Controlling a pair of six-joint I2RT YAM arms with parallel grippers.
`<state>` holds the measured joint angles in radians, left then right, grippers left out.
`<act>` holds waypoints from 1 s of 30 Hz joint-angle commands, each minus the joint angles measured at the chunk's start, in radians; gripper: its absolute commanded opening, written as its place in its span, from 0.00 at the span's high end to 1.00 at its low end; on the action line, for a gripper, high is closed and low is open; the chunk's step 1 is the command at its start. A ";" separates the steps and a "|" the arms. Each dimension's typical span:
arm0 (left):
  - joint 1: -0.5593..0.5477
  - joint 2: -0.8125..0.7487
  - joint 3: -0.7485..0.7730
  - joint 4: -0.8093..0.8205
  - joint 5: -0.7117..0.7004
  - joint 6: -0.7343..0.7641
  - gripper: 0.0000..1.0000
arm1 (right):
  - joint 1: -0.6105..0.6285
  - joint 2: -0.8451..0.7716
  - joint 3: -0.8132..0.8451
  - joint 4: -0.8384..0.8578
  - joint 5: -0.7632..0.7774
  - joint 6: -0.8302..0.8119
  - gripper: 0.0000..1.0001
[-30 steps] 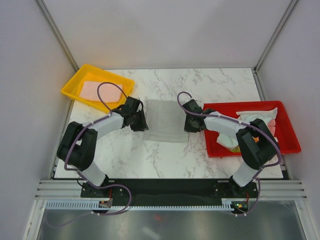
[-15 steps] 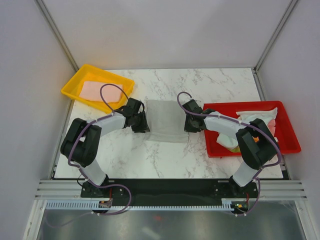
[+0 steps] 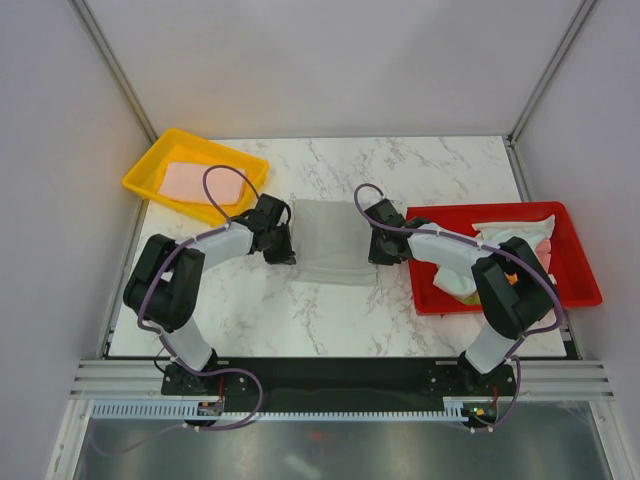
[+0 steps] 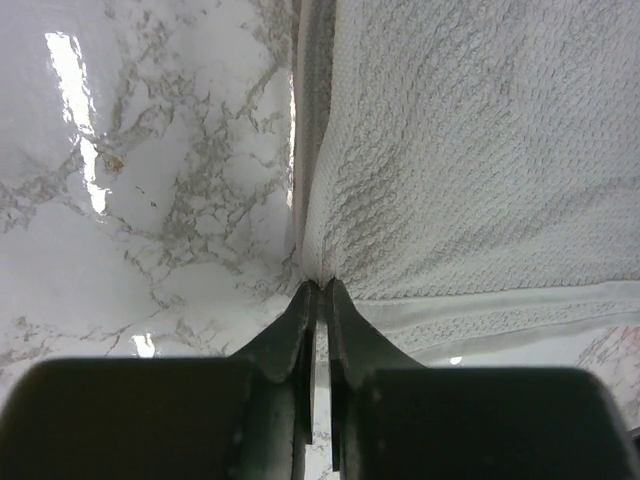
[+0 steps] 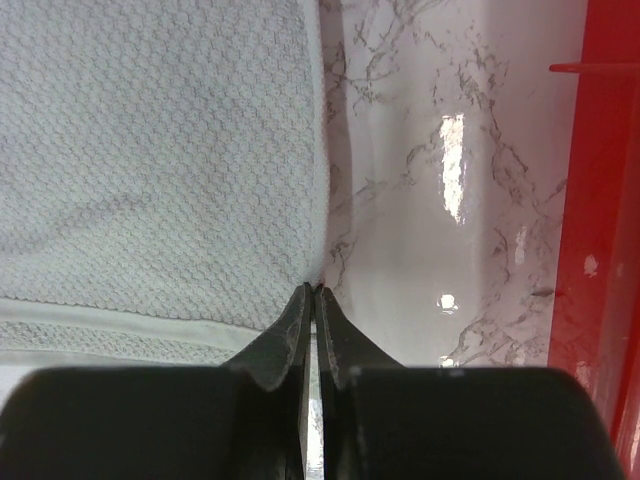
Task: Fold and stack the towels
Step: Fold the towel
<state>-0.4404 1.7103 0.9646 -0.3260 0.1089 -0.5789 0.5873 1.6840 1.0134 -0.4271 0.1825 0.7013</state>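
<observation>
Grey towel flat mid-table, roughly square, near hem facing the bases. L gripper pinched shut on its left edge, fabric puckered at tips. R gripper likewise on right edge, both equally close. Marble top slick, room beyond. Far L: pink towel in yellow tray. R: towel heap in red tray.

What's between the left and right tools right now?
The grey towel, flat on the table, with the left tool and right tool each closed on a side edge; the top view shows it.
</observation>
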 commanded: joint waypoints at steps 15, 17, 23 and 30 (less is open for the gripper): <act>-0.018 0.011 0.092 -0.091 -0.025 0.031 0.98 | 0.003 -0.007 0.019 -0.005 0.018 -0.010 0.81; -0.020 0.011 0.098 -0.096 -0.026 0.031 0.98 | 0.003 -0.006 0.025 -0.009 0.026 -0.011 0.90; -0.020 0.003 0.120 -0.120 -0.035 0.027 0.98 | 0.003 -0.004 0.033 -0.013 0.028 -0.020 1.00; -0.023 -0.021 0.177 -0.200 -0.054 0.033 0.98 | 0.003 -0.049 0.068 -0.067 0.031 -0.051 1.00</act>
<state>-0.4576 1.7103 1.0874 -0.4797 0.0837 -0.5716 0.5873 1.6833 1.0298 -0.4557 0.1902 0.6765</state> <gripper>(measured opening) 0.037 0.007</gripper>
